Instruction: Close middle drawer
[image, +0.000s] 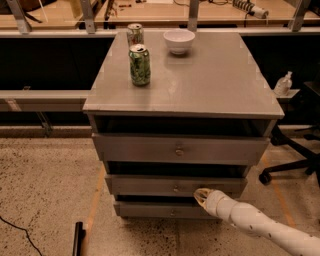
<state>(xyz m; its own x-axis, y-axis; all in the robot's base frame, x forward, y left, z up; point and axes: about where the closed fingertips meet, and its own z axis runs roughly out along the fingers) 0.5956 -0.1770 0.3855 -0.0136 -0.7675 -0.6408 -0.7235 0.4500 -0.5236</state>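
Note:
The grey cabinet has three drawers. The middle drawer (150, 185) has a flat grey front with a small round knob (175, 188) at its centre. It stands pulled out a little, with a dark gap above its front. My gripper (201, 196) comes in from the lower right on a white arm and rests against the middle drawer's front, just right of the knob. The top drawer (140, 148) with its bigger knob sits above. The bottom drawer (145, 210) sits below, partly behind the gripper.
On the cabinet top (210, 85) stand a green can (140, 65), a second can (134, 34) behind it and a white bowl (179, 40). An office chair base (290, 160) stands at the right. A dark bar (78, 239) lies on the speckled floor at lower left.

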